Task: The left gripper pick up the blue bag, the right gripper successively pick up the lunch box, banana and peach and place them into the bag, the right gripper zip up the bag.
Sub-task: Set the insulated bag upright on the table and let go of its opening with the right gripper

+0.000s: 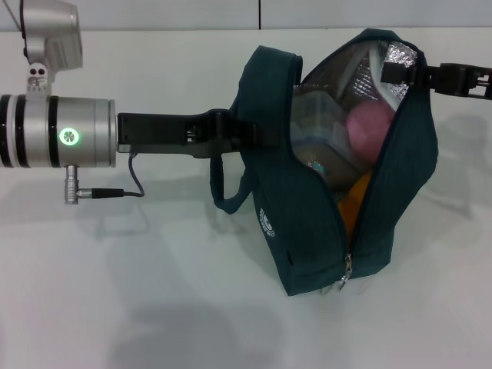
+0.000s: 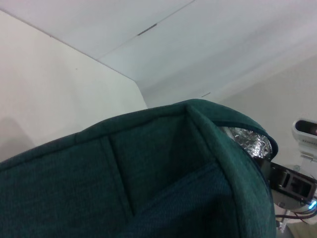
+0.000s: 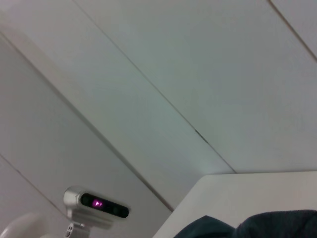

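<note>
Teal blue bag [image 1: 307, 254] holds everything; your left hand [image 1: 244, 137] grips its side, right hand grips the opening's edge. Zip next.

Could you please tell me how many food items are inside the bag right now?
3: lunch box deepest, peach beside it, banana nearest the zip; more may be hidden.

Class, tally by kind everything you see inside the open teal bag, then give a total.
Clear plastic lunch box with blue rim: 1
Round pink peach: 1
Yellow-orange banana, only part showing: 1
Total: 3, all inside the dark teal fabric bag.
</note>
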You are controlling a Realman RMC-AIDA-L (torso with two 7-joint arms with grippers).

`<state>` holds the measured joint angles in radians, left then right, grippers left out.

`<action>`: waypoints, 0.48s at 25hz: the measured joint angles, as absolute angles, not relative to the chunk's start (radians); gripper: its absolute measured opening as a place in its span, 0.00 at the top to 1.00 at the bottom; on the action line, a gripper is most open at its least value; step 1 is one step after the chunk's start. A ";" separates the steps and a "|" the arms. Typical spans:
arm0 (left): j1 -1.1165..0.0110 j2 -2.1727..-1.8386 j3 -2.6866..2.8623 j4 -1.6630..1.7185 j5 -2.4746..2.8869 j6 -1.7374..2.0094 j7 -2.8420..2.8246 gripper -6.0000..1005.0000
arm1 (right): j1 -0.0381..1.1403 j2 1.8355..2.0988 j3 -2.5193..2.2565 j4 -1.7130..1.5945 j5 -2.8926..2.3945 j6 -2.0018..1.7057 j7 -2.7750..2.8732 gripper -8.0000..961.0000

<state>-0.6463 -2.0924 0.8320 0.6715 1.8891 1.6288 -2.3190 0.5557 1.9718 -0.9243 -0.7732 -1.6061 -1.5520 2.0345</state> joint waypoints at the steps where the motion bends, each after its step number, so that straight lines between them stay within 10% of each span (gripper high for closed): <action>1: -0.645 -2.092 0.832 0.673 1.888 1.631 -2.321 0.96 | 0.556 1.971 -0.924 -0.775 -1.605 -1.559 2.032 0.94; 12: -0.660 -2.089 0.888 0.735 1.853 1.633 -2.339 0.96 | 0.555 1.962 -0.922 -0.761 -1.554 -1.616 1.948 0.94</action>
